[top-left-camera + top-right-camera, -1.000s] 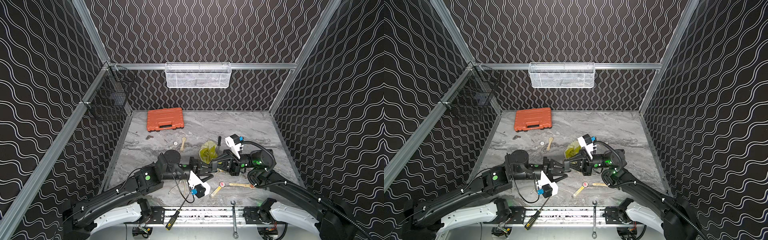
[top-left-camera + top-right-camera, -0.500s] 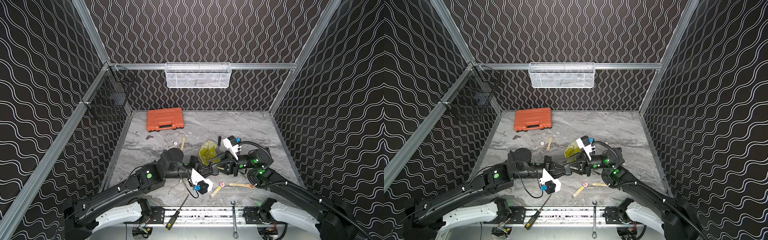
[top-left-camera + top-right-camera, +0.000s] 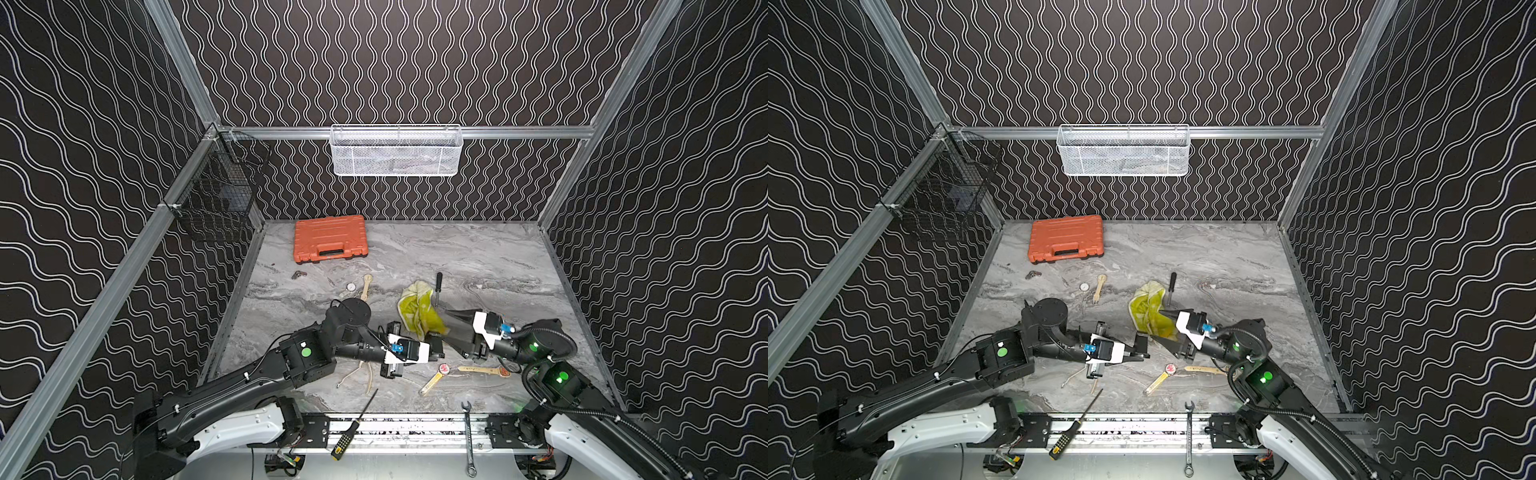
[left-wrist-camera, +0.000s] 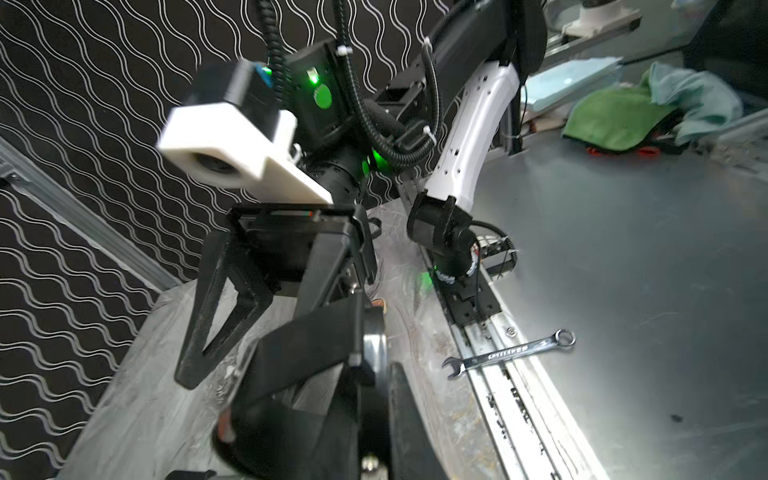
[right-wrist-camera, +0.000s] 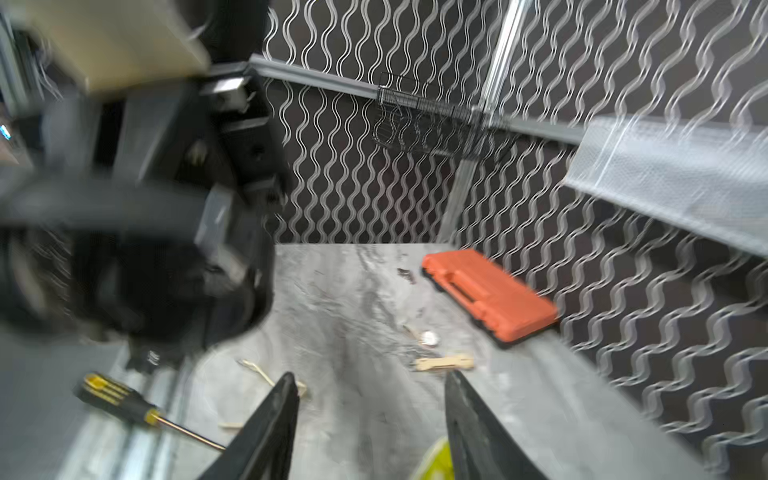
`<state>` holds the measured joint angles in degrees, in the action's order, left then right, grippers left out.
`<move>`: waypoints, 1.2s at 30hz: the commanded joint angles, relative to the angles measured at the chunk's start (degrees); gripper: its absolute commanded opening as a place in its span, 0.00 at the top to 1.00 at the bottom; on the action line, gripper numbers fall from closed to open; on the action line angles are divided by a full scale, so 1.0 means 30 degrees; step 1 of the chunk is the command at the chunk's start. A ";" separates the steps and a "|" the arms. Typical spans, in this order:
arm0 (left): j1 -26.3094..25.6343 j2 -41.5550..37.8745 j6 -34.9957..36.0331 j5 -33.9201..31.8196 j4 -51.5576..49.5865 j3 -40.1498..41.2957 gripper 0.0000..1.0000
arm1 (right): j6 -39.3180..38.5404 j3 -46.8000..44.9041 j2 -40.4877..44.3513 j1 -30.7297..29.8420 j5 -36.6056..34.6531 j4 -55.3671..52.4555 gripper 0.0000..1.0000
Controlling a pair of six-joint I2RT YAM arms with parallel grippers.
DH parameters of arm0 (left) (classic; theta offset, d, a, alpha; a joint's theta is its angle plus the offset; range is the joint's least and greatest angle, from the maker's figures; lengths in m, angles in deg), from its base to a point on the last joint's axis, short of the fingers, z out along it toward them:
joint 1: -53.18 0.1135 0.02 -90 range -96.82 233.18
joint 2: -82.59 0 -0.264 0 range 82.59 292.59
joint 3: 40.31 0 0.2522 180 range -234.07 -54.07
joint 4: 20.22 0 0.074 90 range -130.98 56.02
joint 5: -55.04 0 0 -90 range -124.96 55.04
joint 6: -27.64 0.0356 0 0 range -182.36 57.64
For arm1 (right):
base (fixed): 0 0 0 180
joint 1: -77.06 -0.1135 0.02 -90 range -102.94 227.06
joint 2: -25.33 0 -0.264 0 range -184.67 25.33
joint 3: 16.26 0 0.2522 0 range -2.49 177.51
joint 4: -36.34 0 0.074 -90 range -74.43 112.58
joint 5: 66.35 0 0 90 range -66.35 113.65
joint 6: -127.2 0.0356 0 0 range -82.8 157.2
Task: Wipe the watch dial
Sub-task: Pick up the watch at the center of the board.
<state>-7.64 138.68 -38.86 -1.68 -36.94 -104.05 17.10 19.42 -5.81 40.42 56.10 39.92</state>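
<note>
Now the watch, a dark round case seen edge-on in the left wrist view, sits pinched in the left gripper. It is held well above the counter, near the middle of its front edge; which way the dial faces I cannot tell. That grip is new: a second ago the left jaws stood partly apart, and they have since clamped down on the case. The right gripper has done the opposite. It was shut a second ago; its fingers now stand well apart with nothing between them, and the arm has drawn back a little toward the right edge. Taken together, this reads as a hand-over just finished, with the watch passing from right to left. For the task it means the holding side is settled and the wiping side is free, but no wiping has begun. The yellow cloth lies crumpled on the counter just beside the right gripper's fingers, on their back-edge side, not in them. Picking it up looks like the next need. A red-faced watch lies untouched by the front edge, between the two arms.
</note>
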 commanded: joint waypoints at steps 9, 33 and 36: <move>-0.0001 0.0330 -0.3816 0.2556 0.2426 0.0659 1.00 | -0.6204 -0.0145 0.0575 -0.0207 0.4539 0.2085 0.46; -0.0001 0.1409 -0.3988 0.3223 0.2674 0.0668 0.77 | -0.0029 0.0855 -0.1380 -0.1350 0.4519 0.5267 1.00; -0.0008 0.0918 -0.3204 0.2594 0.3120 0.1330 0.71 | 0.1850 0.0944 -0.1501 -0.1350 0.4243 0.5950 1.00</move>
<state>-7.64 142.38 -51.03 6.05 -29.97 -101.08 17.06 21.62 -10.05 36.35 70.54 55.44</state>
